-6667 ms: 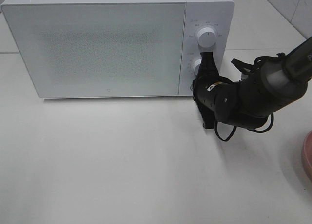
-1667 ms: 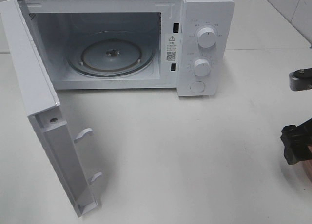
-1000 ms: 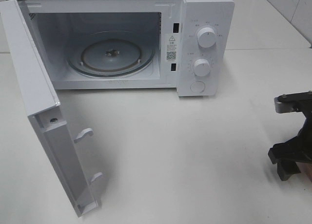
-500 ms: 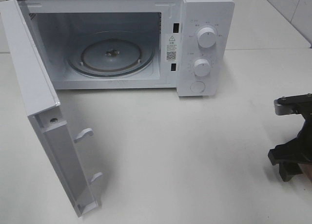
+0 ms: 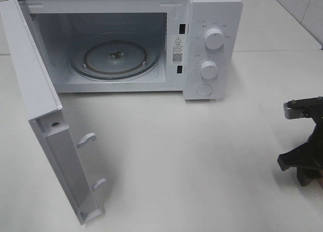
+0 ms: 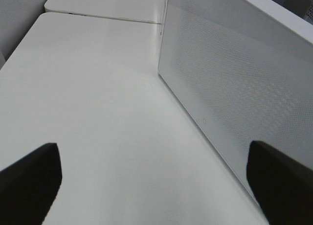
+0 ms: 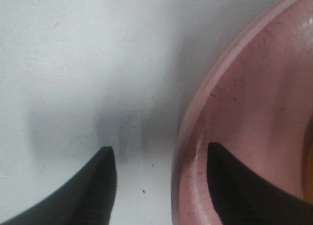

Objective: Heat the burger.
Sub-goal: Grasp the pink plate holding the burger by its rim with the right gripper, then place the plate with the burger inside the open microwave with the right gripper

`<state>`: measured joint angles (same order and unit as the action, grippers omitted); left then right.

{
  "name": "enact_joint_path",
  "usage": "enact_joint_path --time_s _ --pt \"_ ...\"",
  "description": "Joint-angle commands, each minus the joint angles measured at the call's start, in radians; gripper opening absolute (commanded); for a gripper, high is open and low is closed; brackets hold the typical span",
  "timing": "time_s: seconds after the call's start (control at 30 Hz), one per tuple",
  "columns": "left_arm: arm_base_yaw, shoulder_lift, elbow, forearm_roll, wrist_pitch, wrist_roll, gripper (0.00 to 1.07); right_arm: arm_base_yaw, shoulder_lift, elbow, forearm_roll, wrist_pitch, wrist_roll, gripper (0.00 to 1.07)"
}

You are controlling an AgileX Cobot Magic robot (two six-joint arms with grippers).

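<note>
Fingers of the black right claw [image 7: 159, 146] are standing apart around the rim of the round pink plate [image 7: 195, 102], one outside, one inside, and the golden-brown burger [image 7: 309, 168] is only peeking in farther across that plate, well away from the wide-apart left claw [image 6: 154, 173].

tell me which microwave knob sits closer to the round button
The lower knob: the round button lies just beneath it, while the upper knob sits higher on the panel.

exterior high: down onto microwave [image 5: 227, 80] | left wrist: beside its door [image 6: 234, 88] | right wrist: close over plate [image 7: 244, 88]
</note>
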<state>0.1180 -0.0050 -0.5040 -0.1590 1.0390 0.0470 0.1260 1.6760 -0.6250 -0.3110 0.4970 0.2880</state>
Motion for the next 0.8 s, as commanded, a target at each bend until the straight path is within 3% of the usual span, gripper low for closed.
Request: enact_joint_path --time_s 0.03,0.37,0.8 --pt "0.006 -0.007 0.001 -0.001 -0.008 0.0 0.98 -0.003 0.004 0.005 0.0 -0.005 0.009 0.34" --pt "0.006 -0.007 0.001 -0.001 -0.008 0.0 0.98 -0.003 0.004 0.005 -0.003 -0.003 0.008 0.01" --pt "0.006 -0.007 0.001 -0.001 -0.008 0.0 0.98 0.005 -0.005 0.005 -0.038 0.021 0.038 0.0"
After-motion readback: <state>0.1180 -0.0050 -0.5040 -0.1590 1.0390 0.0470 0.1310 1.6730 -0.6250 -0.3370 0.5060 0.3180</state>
